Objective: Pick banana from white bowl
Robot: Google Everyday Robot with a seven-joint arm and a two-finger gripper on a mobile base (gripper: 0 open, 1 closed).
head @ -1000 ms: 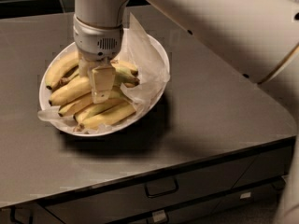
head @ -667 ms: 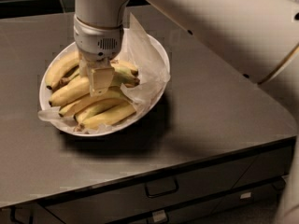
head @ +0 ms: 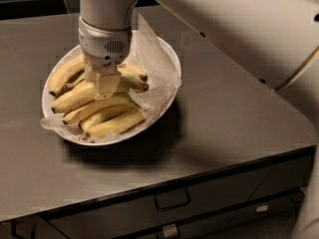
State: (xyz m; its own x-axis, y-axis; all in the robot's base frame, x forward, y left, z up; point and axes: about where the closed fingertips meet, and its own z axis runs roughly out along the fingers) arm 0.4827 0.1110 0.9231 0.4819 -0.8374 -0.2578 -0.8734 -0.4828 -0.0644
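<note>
Camera view looks down from above on a grey counter (head: 229,133) with the white bowl (head: 142,129) standing left of its middle. The bowl is wide and shallow, lined with crinkled translucent paper (head: 152,59) that rises in a peak at the far right side and spills over the near left rim. Inside lie several yellow bananas (head: 107,118), mostly side by side with their lengths running from near left to far right; some have brown tips and spots.

The gripper (head: 106,83) hangs straight down from the pale arm (head: 239,29), which comes in from the right and far side. Its tip is low among the bananas at about the middle of the bowl, touching or just above the ones that lie there. It is closed, but whether it has hold of a banana cannot be told.

Compared with a second ago, very little differs. The gripper stands over the same spot in the bowl, its tip perhaps a shade higher, and the bananas, the paper and the bowl lie as they did.

Below the near edge of the counter a drawer (head: 172,200) front with a handle shows.
</note>
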